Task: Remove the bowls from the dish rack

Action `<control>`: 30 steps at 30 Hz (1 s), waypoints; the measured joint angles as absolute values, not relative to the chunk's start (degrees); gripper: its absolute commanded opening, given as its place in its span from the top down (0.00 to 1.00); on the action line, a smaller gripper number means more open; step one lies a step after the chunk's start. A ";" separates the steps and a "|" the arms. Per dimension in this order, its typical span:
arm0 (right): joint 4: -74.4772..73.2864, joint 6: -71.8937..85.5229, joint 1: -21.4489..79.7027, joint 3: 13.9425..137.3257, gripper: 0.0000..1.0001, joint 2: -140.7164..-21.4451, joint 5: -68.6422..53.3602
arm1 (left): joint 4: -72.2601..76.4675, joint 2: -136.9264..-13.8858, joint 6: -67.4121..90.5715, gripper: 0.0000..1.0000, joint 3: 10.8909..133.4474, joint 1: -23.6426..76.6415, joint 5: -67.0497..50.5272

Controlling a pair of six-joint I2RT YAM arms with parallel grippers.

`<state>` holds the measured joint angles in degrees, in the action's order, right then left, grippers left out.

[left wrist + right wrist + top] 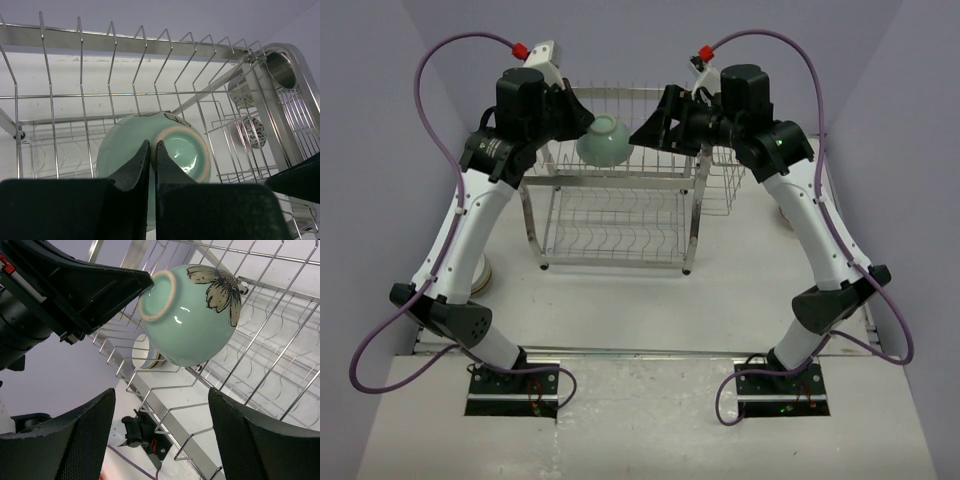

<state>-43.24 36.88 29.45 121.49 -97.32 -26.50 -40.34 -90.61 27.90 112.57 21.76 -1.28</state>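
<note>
Left claw (152,146) pinches mint-green bowl (186,156) by its foot.

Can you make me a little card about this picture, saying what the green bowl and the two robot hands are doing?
Green bowl: mint green with a dark painted flower, tipped upside down at the rack's top tier
Left gripper: shut, pinching the ring on the bowl's bottom
Right gripper: open, close beside the bowl, holding nothing
Dish rack: shiny steel wire, two tiers
Bowl touching the wires: cannot tell
</note>
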 measured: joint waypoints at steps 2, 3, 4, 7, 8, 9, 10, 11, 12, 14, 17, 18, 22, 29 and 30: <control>-43.29 37.08 29.47 121.73 0.25 -97.56 -26.52 | -39.79 -90.37 27.94 1.00 111.96 21.65 -1.43; -43.29 37.15 29.47 122.02 0.24 -97.84 -26.55 | -39.42 -90.19 28.01 1.00 111.59 21.47 -1.72; -43.29 37.30 29.52 122.32 0.24 -98.15 -26.57 | -39.13 -90.02 28.08 1.00 111.31 21.37 -1.91; -43.33 37.52 29.52 122.58 0.24 -98.80 -26.57 | -38.35 -89.67 28.40 1.00 110.50 21.06 -2.37; -43.33 37.54 29.52 122.67 0.24 -99.00 -26.57 | -38.30 -89.65 28.45 0.92 110.43 21.02 -2.44; -43.33 37.52 29.52 122.67 0.25 -99.07 -26.57 | -38.30 -89.65 28.40 0.73 110.43 21.02 -2.39; -43.33 37.54 29.50 122.67 0.25 -99.13 -26.57 | -38.37 -89.65 28.10 0.67 110.43 21.02 -2.31; -43.33 37.54 29.50 122.67 0.24 -99.11 -26.57 | -39.20 -89.65 28.45 0.63 110.41 21.02 -1.76; -43.31 37.54 29.52 122.67 0.24 -99.11 -26.57 | -39.53 -89.69 28.45 0.58 110.39 20.99 -1.23; -43.31 37.54 29.52 122.69 0.24 -99.11 -26.57 | -40.21 -89.73 28.47 0.53 110.41 20.80 -0.38; -43.31 37.56 29.52 122.72 0.24 -99.13 -26.55 | -41.60 -89.91 28.47 0.51 111.18 20.71 0.62; -43.31 37.56 29.52 122.72 0.24 -99.13 -26.57 | -42.28 -90.11 28.47 0.51 111.72 20.71 0.91; -43.31 37.63 29.52 122.72 0.25 -99.11 -26.55 | -45.34 -91.57 28.34 0.44 114.72 20.71 2.07; -43.29 37.69 29.52 122.72 0.25 -99.11 -26.55 | -48.99 -93.86 29.02 0.38 118.26 20.71 3.16; -43.29 37.69 29.52 122.72 0.24 -99.11 -26.55 | -49.36 -94.21 29.30 0.36 118.72 20.71 3.05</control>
<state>-43.29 37.69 29.52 122.72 -99.11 -26.55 -49.36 -94.21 29.30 118.72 20.71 3.05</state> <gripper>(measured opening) 0.754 0.623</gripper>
